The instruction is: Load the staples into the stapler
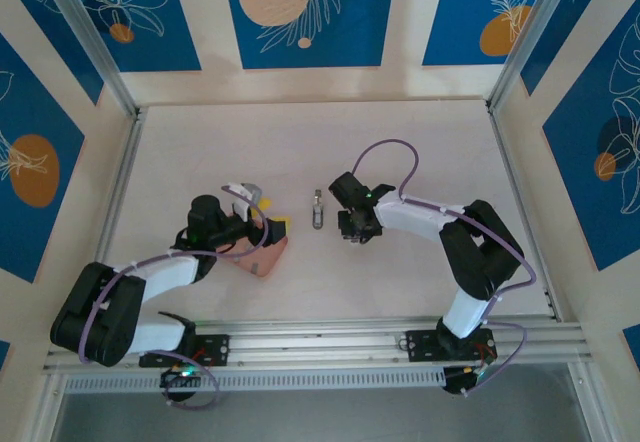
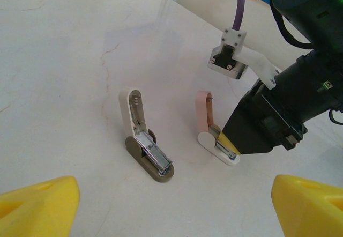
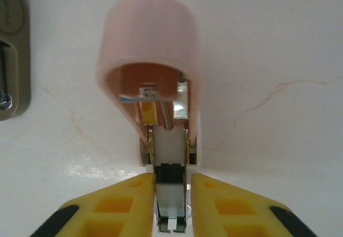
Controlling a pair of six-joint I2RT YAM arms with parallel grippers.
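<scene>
**Right gripper pinches the pink stapler's base; left gripper spread wide**

The right gripper (image 3: 173, 194) has its 2 yellow fingers (image 3: 126, 205) pressed against either side of the pink stapler (image 3: 147, 44), low on its white base. The pink lid is swung up on its hinge, so the metal channel lies open between the fingers. In the left wrist view the base lies flat on the table (image 1: 420, 132) with the lid standing nearly upright.

The olive stapler (image 2: 147, 151) lies just beside the pink one, on its left-arm side and not touching it (its white upper arm is also raised, with the metal channel showing). Neither gripper touches it.

The left gripper (image 2: 171, 205) has its fingers spread wide. From above it sits over the far edge of the salmon-pink tray (image 1: 265, 260), near both staplers.

Both staplers lie around the middle of the table, well apart from the side walls and from the metal rail (image 1: 320, 337) along the near edge. Bare tabletop stretches beyond them to the far wall. The tightest spot is the narrow gap between the 2 staplers.
</scene>
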